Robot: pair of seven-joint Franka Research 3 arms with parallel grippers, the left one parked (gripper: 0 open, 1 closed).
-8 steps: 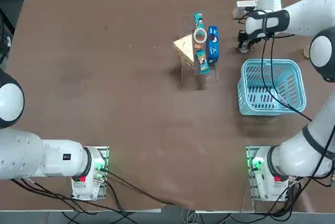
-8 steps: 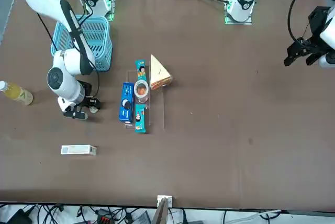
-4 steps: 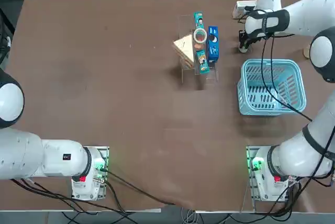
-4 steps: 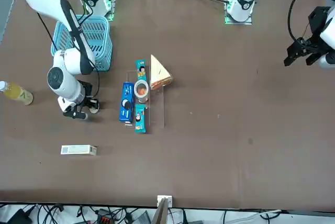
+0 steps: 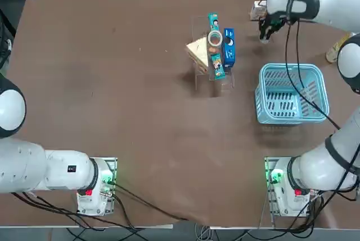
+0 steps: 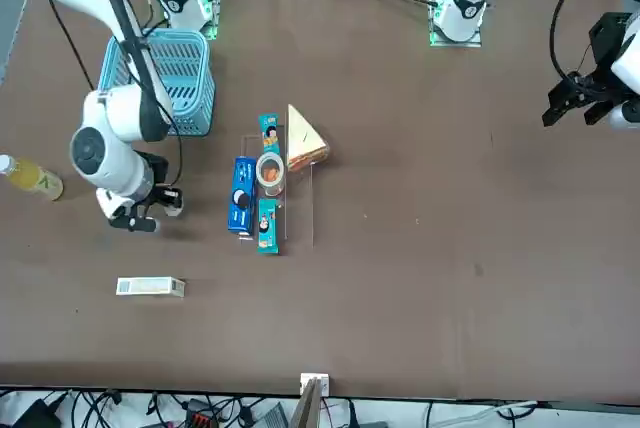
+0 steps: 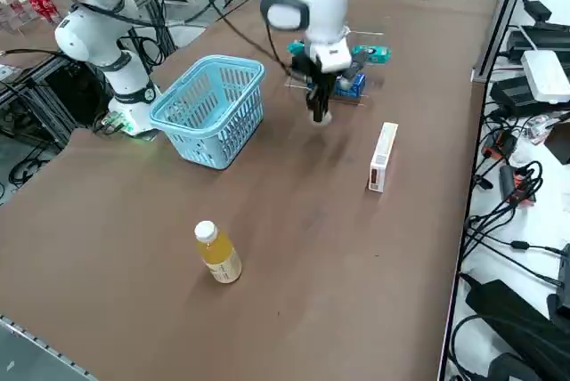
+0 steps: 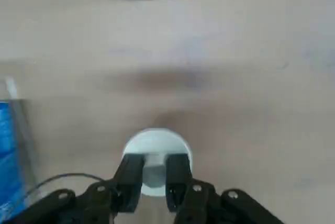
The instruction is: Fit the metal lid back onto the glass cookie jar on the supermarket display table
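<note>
The metal lid [image 8: 157, 144], a round silvery disc, is pinched by its knob between the two dark fingers of my right gripper [image 8: 155, 176], which is shut on it. The lid hangs a little above the display table [image 5: 140, 117], with its shadow on the wood below. In the top view the gripper [image 5: 264, 34] is to the right of the snack stand, beyond the basket; the front view shows the gripper [image 6: 150, 212] left of the stand. The glass cookie jar [image 5: 215, 39] stands open in the stand among the snack packs, its brownish contents visible [image 6: 270, 172].
A light blue basket [image 5: 292, 93] sits near the gripper on the robot's side. Blue [image 5: 229, 47] and teal [image 5: 214, 22] snack boxes and a wrapped sandwich [image 5: 198, 52] flank the jar. A white carton [image 6: 150, 287] and a yellow drink bottle [image 6: 30, 178] lie further out.
The right gripper's fingers closed on the lid, then the arm lifted it off the table; the basket, stand and jar have stayed where they were.
</note>
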